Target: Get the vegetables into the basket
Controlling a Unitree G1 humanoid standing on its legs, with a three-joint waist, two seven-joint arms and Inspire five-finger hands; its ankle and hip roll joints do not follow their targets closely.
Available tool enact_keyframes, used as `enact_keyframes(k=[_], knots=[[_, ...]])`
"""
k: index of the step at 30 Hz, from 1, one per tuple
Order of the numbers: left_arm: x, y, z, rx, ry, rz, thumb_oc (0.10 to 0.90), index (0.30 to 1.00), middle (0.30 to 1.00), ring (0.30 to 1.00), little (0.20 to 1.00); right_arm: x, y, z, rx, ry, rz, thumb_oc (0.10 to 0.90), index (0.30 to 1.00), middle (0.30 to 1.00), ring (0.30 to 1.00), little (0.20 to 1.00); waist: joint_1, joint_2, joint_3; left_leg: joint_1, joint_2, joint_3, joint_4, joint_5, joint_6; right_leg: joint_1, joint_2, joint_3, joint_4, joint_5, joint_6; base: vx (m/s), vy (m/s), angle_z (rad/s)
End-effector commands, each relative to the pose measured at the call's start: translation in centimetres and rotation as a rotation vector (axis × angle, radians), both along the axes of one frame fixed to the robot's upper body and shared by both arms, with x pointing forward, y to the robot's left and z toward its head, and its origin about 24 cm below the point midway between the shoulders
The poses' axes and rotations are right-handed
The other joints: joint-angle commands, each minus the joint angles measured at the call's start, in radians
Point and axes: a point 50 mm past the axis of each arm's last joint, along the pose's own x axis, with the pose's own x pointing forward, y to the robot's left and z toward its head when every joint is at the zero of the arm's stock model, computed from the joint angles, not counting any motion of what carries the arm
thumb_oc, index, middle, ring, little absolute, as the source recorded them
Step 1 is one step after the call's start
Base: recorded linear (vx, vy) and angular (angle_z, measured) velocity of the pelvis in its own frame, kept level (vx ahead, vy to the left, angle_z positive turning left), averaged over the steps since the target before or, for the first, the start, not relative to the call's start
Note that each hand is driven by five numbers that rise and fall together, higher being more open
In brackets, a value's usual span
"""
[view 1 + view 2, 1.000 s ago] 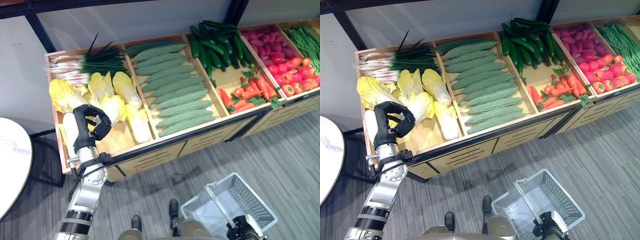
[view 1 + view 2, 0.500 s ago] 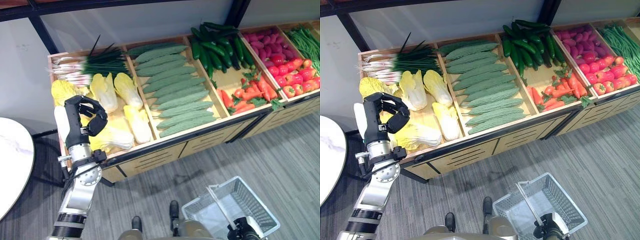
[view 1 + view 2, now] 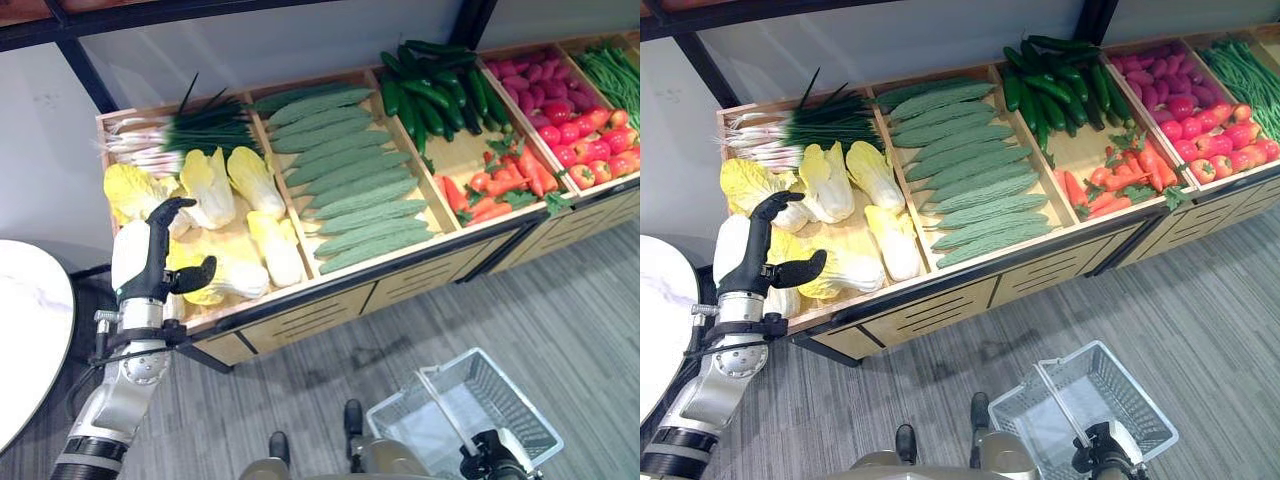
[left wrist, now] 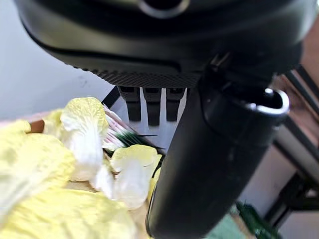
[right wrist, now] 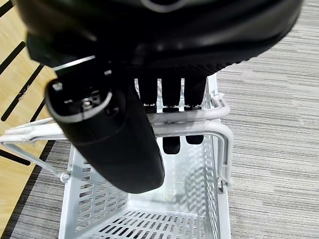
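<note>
Several yellow cabbages (image 3: 225,180) lie in the left compartment of the wooden stand (image 3: 300,290). One cabbage (image 3: 228,280) lies by the front edge, just beside my left hand's thumb. My left hand (image 3: 148,265) is open over that front left corner, fingers pointing level, holding nothing. In the left wrist view its thumb (image 4: 214,164) stands before the cabbages (image 4: 82,129). Low on the floor side, my right hand (image 3: 1095,460) is shut on the white handle (image 5: 199,117) of the plastic basket (image 3: 500,400), which hangs empty.
Spring onions lie behind the cabbages; further compartments hold ridged pale green gourds (image 3: 350,170), dark cucumbers (image 3: 435,90), carrots (image 3: 500,185), and tomatoes (image 3: 590,155). A round white table (image 3: 25,340) stands at the left. Grey carpet (image 3: 560,300) lies in front of the stand.
My left hand drew back toward the stand's front left corner and its curled fingers opened. One cabbage shifted toward the front edge. The basket stayed in my right hand.
</note>
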Motion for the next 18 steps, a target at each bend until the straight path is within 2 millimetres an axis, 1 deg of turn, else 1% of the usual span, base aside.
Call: enact_keyframes(k=[1, 4, 5, 7, 8, 13, 16, 18], knots=[[1.1, -0.9, 5.1, 0.214, -0.201, -0.114, 0.9, 1.0, 1.0, 1.0, 1.0, 1.0, -1.6, 0.9, -0.048, -0.039, 0.033, 0.4, 0.3, 0.3, 0.3, 0.3, -0.009, -0.045, -0.051, -0.035, 0.064, -0.028, 0.0, 0.003, -0.072, 0.066, -0.101, 0.029, 0.006, -0.045, 0.103, 0.0, 0.0, 0.0], [1.4, -0.5, 4.9, 0.343, -0.136, -0.134, 0.9, 1.0, 1.0, 1.0, 1.0, 1.1, -1.7, 1.0, -0.049, -0.044, 0.036, 0.4, 0.3, 0.3, 0.3, 0.3, -0.011, -0.043, -0.052, -0.035, 0.063, -0.028, 0.0, 0.002, -0.072, 0.066, -0.103, 0.028, 0.006, -0.045, 0.105, 0.0, 0.0, 0.0], [1.5, -0.5, 5.0, 0.416, -0.104, -0.16, 0.9, 1.0, 1.0, 1.0, 1.0, 1.2, -1.8, 1.0, -0.047, -0.045, 0.033, 0.4, 0.3, 0.3, 0.3, 0.3, -0.012, -0.042, -0.053, -0.033, 0.062, -0.026, 0.0, 0.001, -0.072, 0.066, -0.104, 0.031, 0.006, -0.044, 0.106, 0.0, 0.0, 0.0], [1.6, -0.2, 4.5, 0.445, -0.049, -0.168, 0.9, 1.0, 1.0, 1.0, 1.0, 1.2, -1.8, 1.1, -0.043, -0.045, 0.034, 0.4, 0.3, 0.3, 0.3, 0.3, -0.016, -0.041, -0.053, -0.031, 0.061, -0.024, 0.0, 0.001, -0.072, 0.065, -0.105, 0.033, 0.006, -0.043, 0.107, 0.0, 0.0, 0.0], [1.7, -0.2, 4.5, 0.445, -0.049, -0.168, 0.9, 1.0, 1.0, 1.0, 1.0, 1.2, -1.8, 1.1, -0.043, -0.045, 0.034, 0.4, 0.3, 0.3, 0.3, 0.3, -0.016, -0.041, -0.053, -0.031, 0.061, -0.024, 0.0, 0.001, -0.072, 0.065, -0.105, 0.033, 0.006, -0.043, 0.107, 0.0, 0.0, 0.0], [2.1, 0.1, 4.0, 0.562, 0.03, -0.19, 0.9, 1.0, 1.0, 1.0, 1.0, 1.4, -1.9, 1.1, -0.042, -0.049, 0.035, 0.4, 0.3, 0.3, 0.3, 0.3, -0.024, -0.039, -0.047, -0.034, 0.059, -0.021, 0.0, 0.002, -0.07, 0.059, -0.108, 0.038, 0.006, -0.041, 0.109, 0.0, 0.005, -0.01], [2.5, 0.0, 3.5, 0.577, 0.059, -0.196, 0.9, 1.0, 1.0, 1.0, 1.0, 1.4, -2.0, 1.2, -0.044, -0.047, 0.03, 0.4, 0.3, 0.3, 0.3, 0.3, -0.025, -0.036, -0.042, -0.038, 0.058, -0.022, 0.0, 0.001, -0.069, 0.054, -0.109, 0.04, 0.006, -0.04, 0.11, 0.0, 0.005, -0.01], [2.8, 0.4, 2.8, 0.564, 0.088, -0.177, 0.9, 1.0, 1.0, 1.0, 1.0, 1.6, -2.1, 1.3, -0.045, -0.05, 0.031, 0.4, 0.3, 0.3, 0.3, 0.3, -0.028, -0.035, -0.038, -0.041, 0.057, -0.02, 0.0, 0.003, -0.069, 0.05, -0.109, 0.043, 0.006, -0.039, 0.11, 0.0, 0.0, 0.0]])
